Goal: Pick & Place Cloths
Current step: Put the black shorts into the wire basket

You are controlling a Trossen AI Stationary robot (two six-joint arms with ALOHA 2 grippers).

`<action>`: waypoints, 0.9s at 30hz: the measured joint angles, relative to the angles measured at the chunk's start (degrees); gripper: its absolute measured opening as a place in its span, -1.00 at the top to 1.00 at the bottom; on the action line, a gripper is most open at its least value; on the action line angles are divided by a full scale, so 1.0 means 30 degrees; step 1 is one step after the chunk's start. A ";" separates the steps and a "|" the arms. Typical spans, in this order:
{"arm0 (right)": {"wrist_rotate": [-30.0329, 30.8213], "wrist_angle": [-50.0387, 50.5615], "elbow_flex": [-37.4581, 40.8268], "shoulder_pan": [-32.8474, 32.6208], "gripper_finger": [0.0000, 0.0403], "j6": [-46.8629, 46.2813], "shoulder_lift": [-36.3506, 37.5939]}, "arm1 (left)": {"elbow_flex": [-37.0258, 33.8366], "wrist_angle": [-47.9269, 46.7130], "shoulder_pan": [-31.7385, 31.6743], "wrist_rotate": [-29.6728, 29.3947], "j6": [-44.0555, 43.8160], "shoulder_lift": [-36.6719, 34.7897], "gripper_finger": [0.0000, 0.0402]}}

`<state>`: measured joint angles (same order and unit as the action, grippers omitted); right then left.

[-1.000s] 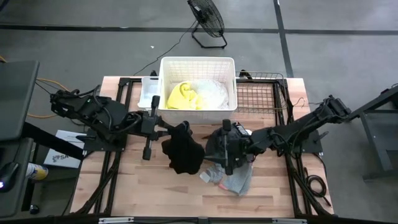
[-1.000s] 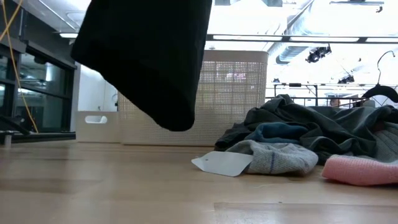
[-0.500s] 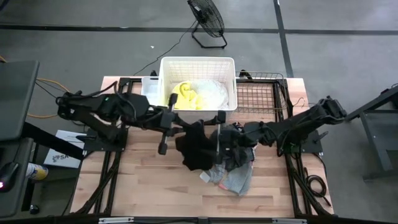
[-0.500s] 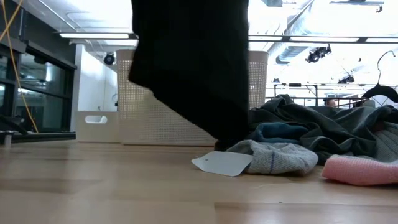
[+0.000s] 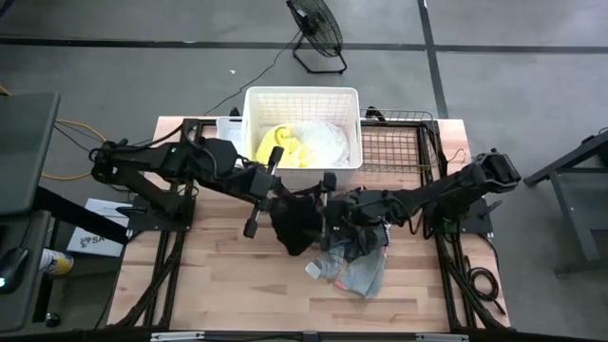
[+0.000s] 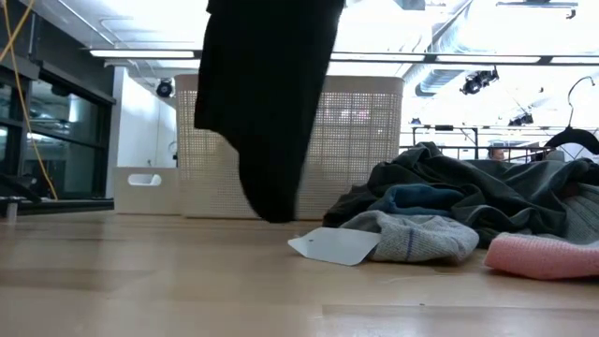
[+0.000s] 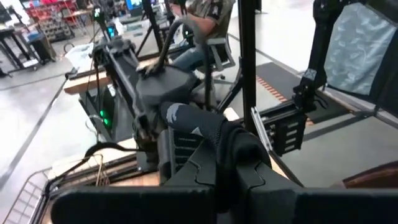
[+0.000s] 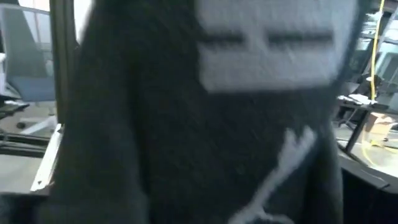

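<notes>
At worktop centre, the left pincer (image 5: 275, 193) is clamped on the black cloth (image 5: 296, 223), which hangs limp and light, best pinched at a bunched fold. The right pincer (image 5: 330, 201) gapes just beside it. At 12 o'clock, the basket (image 5: 302, 96) holds the yellow cloth (image 5: 280, 146) and the white cloth (image 5: 328, 142).

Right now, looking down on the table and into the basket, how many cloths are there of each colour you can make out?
Black fabric cloth hanging from the left pincer: 1
Bright yellow cloth in the white slatted plastic basket: 1
White cloth in the basket: 1
Dark grey cloth on the table: 1
Blue-grey cloth on the table: 1
Pink cloth: 1
Total: 6
</notes>
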<state>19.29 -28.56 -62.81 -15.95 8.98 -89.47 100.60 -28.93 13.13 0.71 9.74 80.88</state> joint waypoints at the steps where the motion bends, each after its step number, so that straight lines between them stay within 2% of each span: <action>1: 0.0000 0.0096 0.0000 -0.0115 -0.78 -0.0031 0.0030 | 0.0000 -0.0094 -0.0007 -0.0007 -0.0096 0.0000 1.00; 10: 0.1352 0.1556 0.0003 -0.1151 -0.09 -0.0049 0.0891 | 0.0000 -0.1034 0.0000 -0.0030 -0.0833 0.0000 1.00; 14: 0.1962 0.2288 0.0006 -0.1368 0.33 -0.0475 0.1406 | 0.0000 -0.0965 0.0000 -0.0066 -0.0838 0.0000 1.00; 18: 0.1960 0.3122 0.0000 -0.1438 0.85 -0.0903 0.1839 | 0.0000 -0.0903 0.0000 -0.0066 -0.0838 0.0000 1.00; 19: 0.1964 0.3257 0.0002 -0.1435 0.91 -0.0904 0.1904 | 0.0000 -0.0912 0.0000 -0.0066 -0.0838 0.0000 1.00; 24: 0.2964 0.4040 0.0007 -0.1441 0.97 -0.1757 0.2365 | 0.0000 -0.0997 0.0000 -0.0073 -0.0868 0.0000 0.99; 27: 0.3676 0.4676 0.0007 -0.1441 0.97 -0.2117 0.2651 | 0.0000 -0.1022 0.0000 -0.0106 -0.0881 0.0000 0.91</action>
<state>30.32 -14.53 -62.78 -20.27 2.63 -81.52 100.60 -32.00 13.13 0.40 7.09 80.88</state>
